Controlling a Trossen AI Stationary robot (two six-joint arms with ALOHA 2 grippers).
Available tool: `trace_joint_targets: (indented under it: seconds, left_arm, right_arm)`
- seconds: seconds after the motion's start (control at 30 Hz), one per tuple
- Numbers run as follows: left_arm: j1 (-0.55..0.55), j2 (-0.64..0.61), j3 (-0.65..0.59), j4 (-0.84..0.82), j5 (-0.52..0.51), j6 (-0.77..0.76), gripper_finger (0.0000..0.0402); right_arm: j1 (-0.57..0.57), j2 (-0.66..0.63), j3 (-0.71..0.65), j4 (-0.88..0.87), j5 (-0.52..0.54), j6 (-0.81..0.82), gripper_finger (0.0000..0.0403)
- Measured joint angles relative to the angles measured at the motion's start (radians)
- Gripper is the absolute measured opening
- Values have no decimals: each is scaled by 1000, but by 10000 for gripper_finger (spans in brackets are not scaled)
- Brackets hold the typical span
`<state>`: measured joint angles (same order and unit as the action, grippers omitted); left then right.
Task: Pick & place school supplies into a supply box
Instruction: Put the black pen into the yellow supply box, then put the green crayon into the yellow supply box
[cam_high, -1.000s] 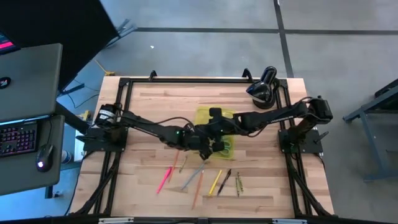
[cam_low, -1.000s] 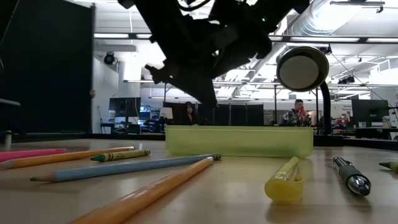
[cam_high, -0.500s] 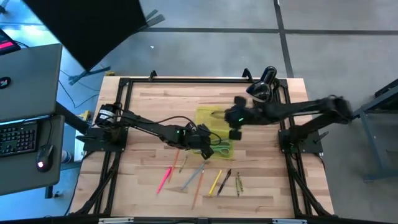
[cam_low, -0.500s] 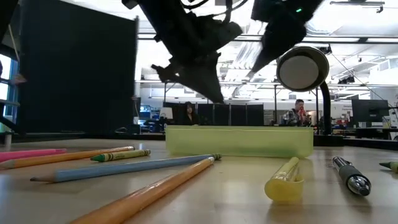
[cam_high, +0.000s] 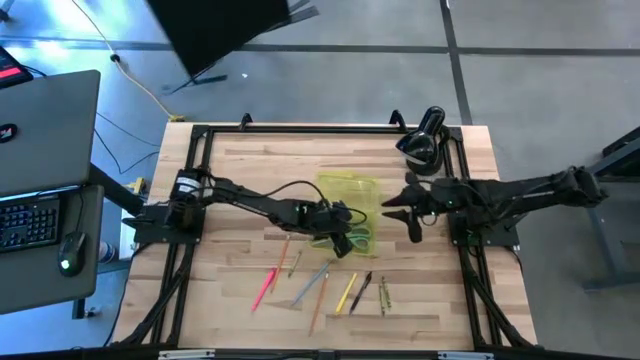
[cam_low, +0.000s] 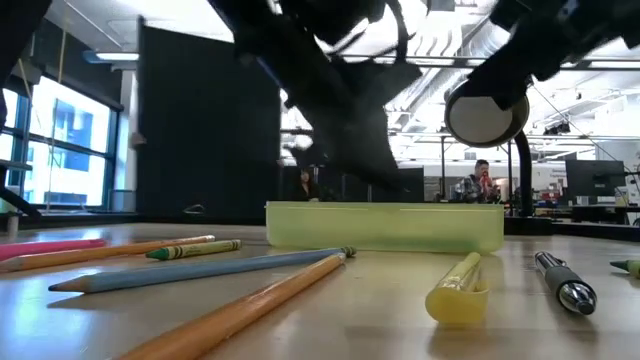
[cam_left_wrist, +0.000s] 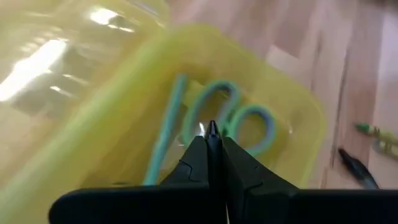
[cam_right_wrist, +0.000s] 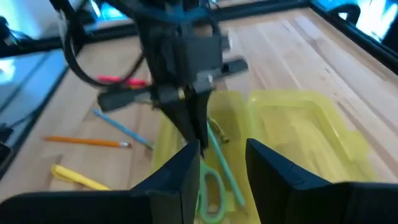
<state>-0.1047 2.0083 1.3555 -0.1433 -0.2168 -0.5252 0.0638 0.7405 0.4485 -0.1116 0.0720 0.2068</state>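
Observation:
The yellow-green supply box (cam_high: 352, 238) lies mid-table with its lid (cam_high: 347, 187) folded open toward the far side. Green-handled scissors (cam_left_wrist: 239, 118) and a teal pencil (cam_left_wrist: 166, 127) lie inside it. My left gripper (cam_high: 337, 222) is shut and points down into the box (cam_right_wrist: 186, 155), beside the scissors. My right gripper (cam_right_wrist: 221, 177) is open and raised to the right of the box (cam_high: 402, 205), facing it. Pens and pencils lie near the front edge: pink (cam_high: 265, 288), orange (cam_high: 318, 305), blue (cam_high: 310, 284), yellow (cam_high: 346, 292), black (cam_high: 362, 290). My left gripper's shut fingertips (cam_left_wrist: 212, 132) stand just above the box, coming from above and pointing down.
A black rounded device (cam_high: 421, 146) stands at the table's far right corner. Black frame rails (cam_high: 205, 160) run along the table's sides. A green crayon (cam_high: 383, 296) lies near the black pen. People sit in the room beyond (cam_low: 480, 180).
My right gripper has drawn back from over the box toward the table's right edge. My left gripper has shifted slightly right and come down lower over the box.

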Motion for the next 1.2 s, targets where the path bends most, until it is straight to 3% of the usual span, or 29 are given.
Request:
trace_joint_targets:
  seconds: [0.17, 0.37, 0.77, 0.97, 1.2]
  left_arm:
    - [1, 50, -1, 175, -2, 106, 62]
    - [1, 109, -1, 318, -2, 132, 88]
    - [8, 105, -1, 265, 30, 136, 123]
    - [14, 18, -1, 220, 51, 178, 117]
    - [13, -117, 0, 156, 24, 180, 106]
  right_arm:
    - [31, -44, -92, 117, 2, 32, 108]
    - [66, -46, -105, 124, 8, 64, 108]
    - [143, -47, -105, 134, 26, 112, 108]
    - [148, -46, -105, 150, 27, 171, 108]
    - [139, -33, -105, 261, 58, 69, 108]
